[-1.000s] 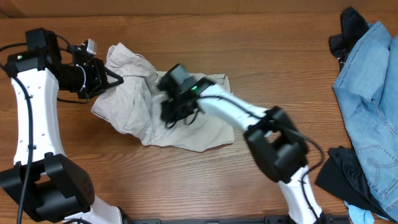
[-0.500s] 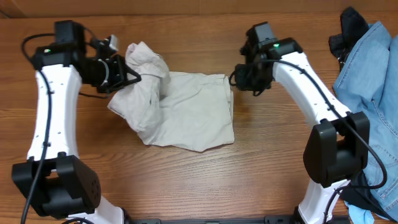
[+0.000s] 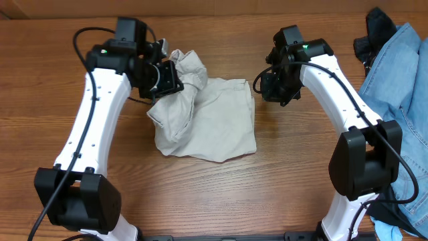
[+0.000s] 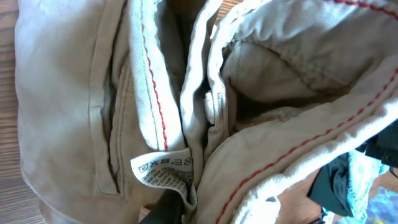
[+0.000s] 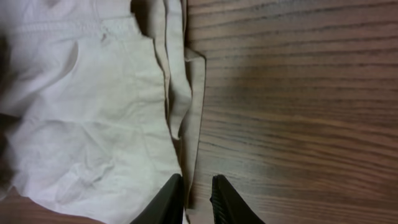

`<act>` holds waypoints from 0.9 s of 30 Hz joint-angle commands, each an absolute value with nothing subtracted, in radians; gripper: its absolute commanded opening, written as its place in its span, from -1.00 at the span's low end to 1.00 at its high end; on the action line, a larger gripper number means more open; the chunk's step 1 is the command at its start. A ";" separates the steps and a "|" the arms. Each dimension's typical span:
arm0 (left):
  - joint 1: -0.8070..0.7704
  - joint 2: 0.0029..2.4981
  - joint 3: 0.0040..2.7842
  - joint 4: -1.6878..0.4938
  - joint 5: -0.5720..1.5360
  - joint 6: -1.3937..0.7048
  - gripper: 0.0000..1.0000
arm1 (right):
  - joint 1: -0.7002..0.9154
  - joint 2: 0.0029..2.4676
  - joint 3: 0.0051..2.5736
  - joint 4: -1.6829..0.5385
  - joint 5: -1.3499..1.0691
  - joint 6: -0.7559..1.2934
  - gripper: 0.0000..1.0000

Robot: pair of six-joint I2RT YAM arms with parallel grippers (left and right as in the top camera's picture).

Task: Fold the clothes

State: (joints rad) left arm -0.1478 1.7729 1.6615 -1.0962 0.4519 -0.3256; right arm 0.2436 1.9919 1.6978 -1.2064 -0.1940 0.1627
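**Brown wooden desk (image 3: 214, 194) with soft trousers (image 3: 214, 124)**

One pair of cream trousers lies half spread in the middle of the frame. It is light, floppy and crinkly, so grab the thick waistband (image 4: 152, 81). Two pincers: the left pincer (image 3: 167, 79) pinches the bunched-up top, the right pincer (image 5: 198, 190) waits beside the right edge, tips a little apart, empty. One blue denim piece (image 3: 401, 100) sits far right

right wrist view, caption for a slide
Right gripper, fingers slightly apart, poised at edge of beige trousers on wood table
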 commanded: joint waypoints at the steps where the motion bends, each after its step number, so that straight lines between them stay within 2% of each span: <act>1: -0.189 1.751 1.685 -1.073 0.435 -0.393 -0.75 | 0.243 1.994 1.699 -1.221 -0.186 0.156 -0.60; 6: -0.234 1.752 1.685 -1.037 0.434 -0.409 -0.64 | 0.243 1.994 1.699 -1.234 -0.187 0.168 -0.60; 11: -0.244 1.752 1.685 -1.027 0.434 -0.427 -0.67 | 0.249 2.008 1.661 -1.200 -0.150 0.176 -0.63; 20: -0.244 1.752 1.685 -1.013 0.434 -0.427 -0.74 | 0.265 2.026 1.488 -0.990 -0.257 0.175 -0.69; 27: -0.244 1.752 1.685 -1.013 0.427 -0.427 -0.74 | 0.280 2.033 1.434 -0.970 -0.199 0.176 -0.66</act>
State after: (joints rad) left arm -0.2420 1.7729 1.6615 -1.0126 0.4294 -0.4171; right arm 0.2745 2.0293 1.4452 -0.9726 -0.2207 0.1722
